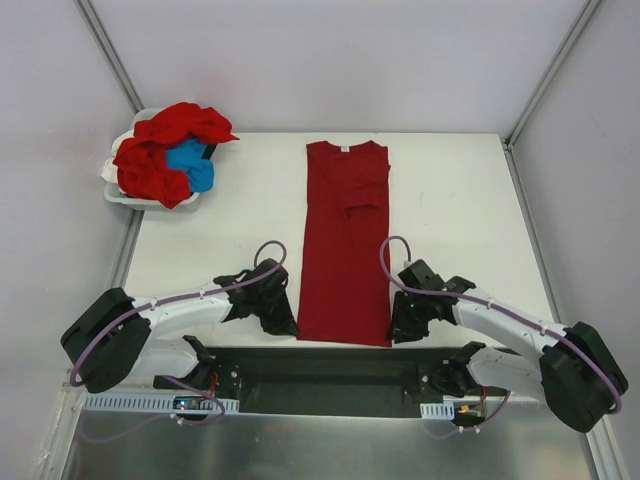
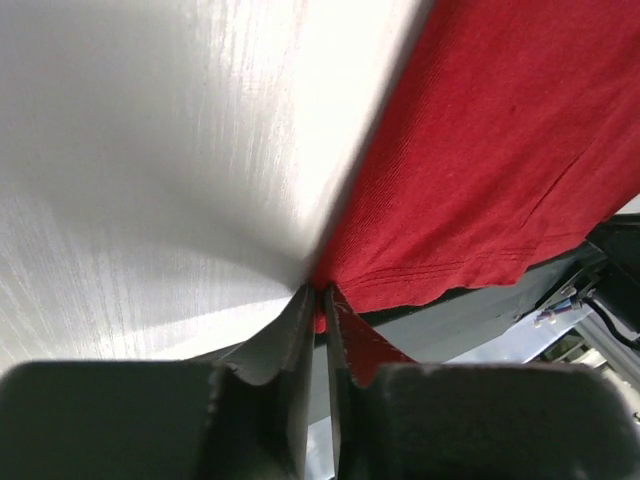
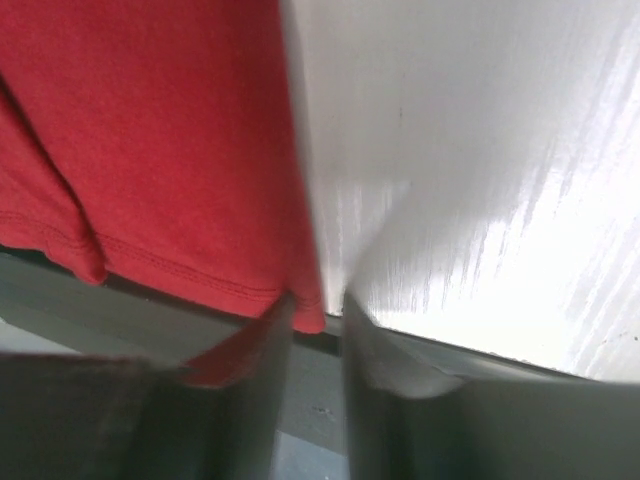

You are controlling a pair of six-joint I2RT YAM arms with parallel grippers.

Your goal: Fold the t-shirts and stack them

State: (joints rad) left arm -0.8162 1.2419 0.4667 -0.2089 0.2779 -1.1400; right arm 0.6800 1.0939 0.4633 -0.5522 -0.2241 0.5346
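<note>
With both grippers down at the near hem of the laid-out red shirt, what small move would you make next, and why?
Probably close the right gripper fully. Its jaws show a gap around the near right corner of the laid-out shirt, while the left gripper pinches the left corner. Both corners likely need holding before the hem is lifted.

White counter (image 1: 450, 200), glossy, with glare patches. White plastic tub (image 1: 130, 201) at its far-left corner. Pale grey walls (image 1: 340, 60) behind. Aluminium frame bars (image 1: 105, 50) rise from both far corners. Brushed metal sheet (image 1: 330, 450) along the near edge.
</note>
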